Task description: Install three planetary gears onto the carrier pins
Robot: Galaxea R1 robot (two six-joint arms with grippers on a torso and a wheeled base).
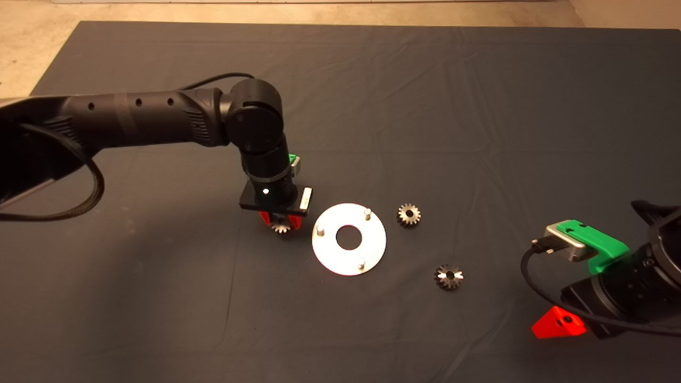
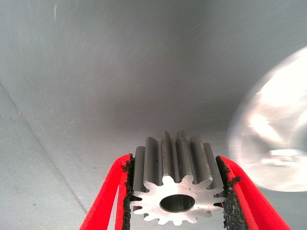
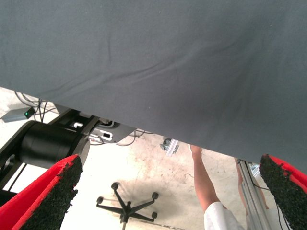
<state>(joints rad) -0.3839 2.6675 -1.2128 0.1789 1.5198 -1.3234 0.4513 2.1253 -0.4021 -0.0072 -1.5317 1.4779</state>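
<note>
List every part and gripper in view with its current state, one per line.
Left gripper: shut on held gear, beside the plate.
Held gear: gripped between the red fingers, not on a pin.
Upper loose gear: on the mat, uninstalled.
Lower loose gear: on the mat, uninstalled.
Carrier pins: all three bare.
Carrier plate: flat on the mat.
Right gripper: open, parked at lower right.

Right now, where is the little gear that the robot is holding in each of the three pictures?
Head view: the held gear peeks out under the left gripper, just left of the silver plate.
Left wrist view: it fills the lower middle, clamped between the red fingers.
Right wrist view: not in it; mat, floor and part of a person show.
Shared landmark: the silver plate, a bright blur in the left wrist view.
</note>
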